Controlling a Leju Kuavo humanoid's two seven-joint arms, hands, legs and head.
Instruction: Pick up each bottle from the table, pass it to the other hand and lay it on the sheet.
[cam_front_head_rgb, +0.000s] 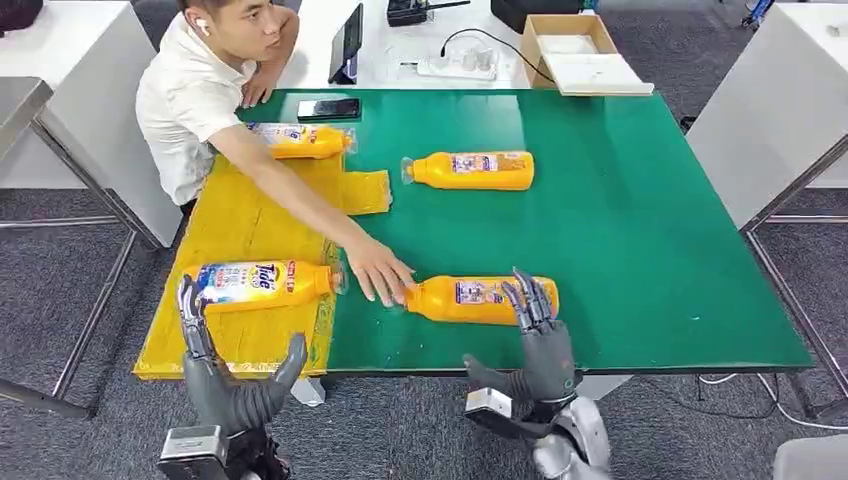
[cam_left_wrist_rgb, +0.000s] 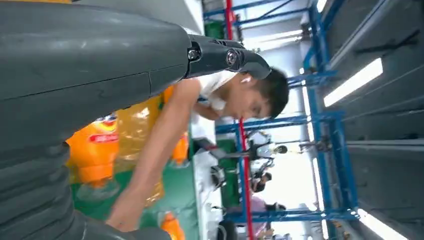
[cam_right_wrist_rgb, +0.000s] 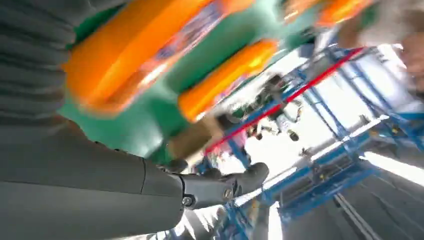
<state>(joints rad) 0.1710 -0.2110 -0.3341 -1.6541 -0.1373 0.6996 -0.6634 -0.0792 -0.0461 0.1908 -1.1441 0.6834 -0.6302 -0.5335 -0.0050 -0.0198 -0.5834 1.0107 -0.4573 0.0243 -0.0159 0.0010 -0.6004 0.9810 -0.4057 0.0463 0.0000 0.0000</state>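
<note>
Two orange bottles lie on the yellow sheet (cam_front_head_rgb: 250, 215): one near the front (cam_front_head_rgb: 262, 284) and one at the back (cam_front_head_rgb: 298, 141). Two more lie on the green table (cam_front_head_rgb: 640, 220): a far one (cam_front_head_rgb: 470, 170) and a near one (cam_front_head_rgb: 478, 299). A person's hand (cam_front_head_rgb: 378, 270) rests on the near one's neck end. My right hand (cam_front_head_rgb: 535, 345) is raised at the table's front edge, fingers (cam_front_head_rgb: 530, 298) spread over that bottle's base, holding nothing. My left hand (cam_front_head_rgb: 225, 375) stands open below the sheet's front edge, fingers (cam_front_head_rgb: 190, 310) up beside the front bottle. The near bottle (cam_right_wrist_rgb: 130, 55) is blurred in the right wrist view.
A person (cam_front_head_rgb: 215, 75) sits at the table's far left, arm (cam_front_head_rgb: 290, 190) stretched across the sheet. A black phone (cam_front_head_rgb: 328, 108) lies at the table's back edge. Behind it stand a cardboard box (cam_front_head_rgb: 575, 55) and a tablet (cam_front_head_rgb: 347, 45) on a white desk.
</note>
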